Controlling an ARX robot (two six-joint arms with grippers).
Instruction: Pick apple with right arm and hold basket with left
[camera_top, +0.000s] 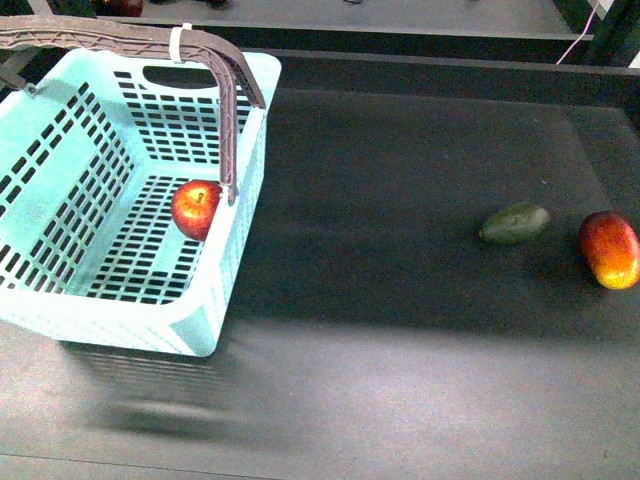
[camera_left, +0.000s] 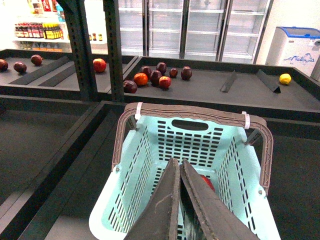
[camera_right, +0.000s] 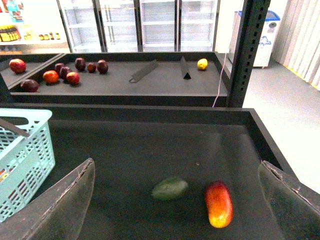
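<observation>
- Apple (camera_top: 197, 208) sits inside the mint-green basket (camera_top: 215, 320), on the slotted floor, close to the wall under the brown handle (camera_top: 236, 110).
- That looks like the picking part has not begun, because the apple is still in the basket and not in any gripper.
- Left gripper (camera_left: 179, 200) is short of the open basket with its two fingers pressed together. I cannot tell if anything thin is caught between them, but it is not holding the basket.
- In the front view the basket looks level and sharp, and it stands on the shelf.
- Right gripper (camera_right: 175, 200) has its fingers spread wide with nothing between them.
- Below the right gripper, well apart from the basket, lie a small green avocado (camera_top: 514, 223) and a long red and yellow fruit (camera_top: 609, 249) on the dark shelf (camera_top: 400, 330).
</observation>
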